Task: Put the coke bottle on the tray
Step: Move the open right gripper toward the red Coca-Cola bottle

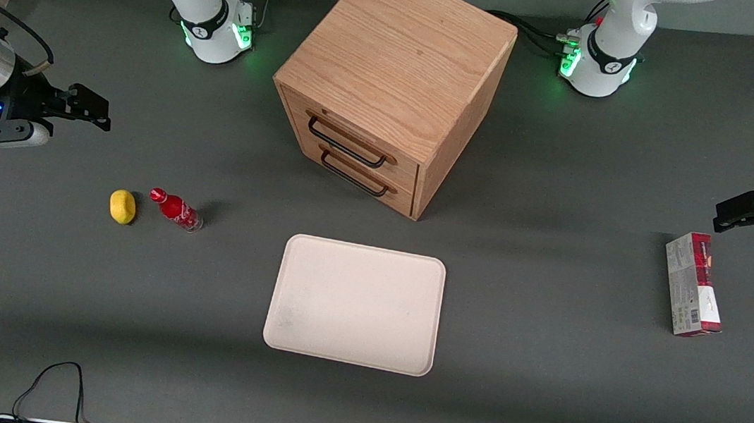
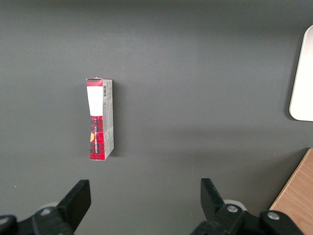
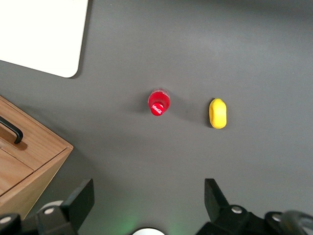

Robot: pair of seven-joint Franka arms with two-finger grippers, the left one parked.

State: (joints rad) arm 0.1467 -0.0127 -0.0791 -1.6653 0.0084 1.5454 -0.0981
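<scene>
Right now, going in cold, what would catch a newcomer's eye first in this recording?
Probably the wooden drawer cabinet, standing mid-table, with the cream tray lying bare in front of it. Next, toward the working arm's end, the small red coke bottle stands upright beside a yellow lemon-like lump. The gripper hangs open above the table, apart from both.

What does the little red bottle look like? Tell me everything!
The coke bottle is small and red, with a red cap, white lettering and a clear base. It stands upright on the grey table, beside the yellow lump without touching it. Nothing holds it: the open gripper hovers apart from it, and the cream tray is still bare.
</scene>
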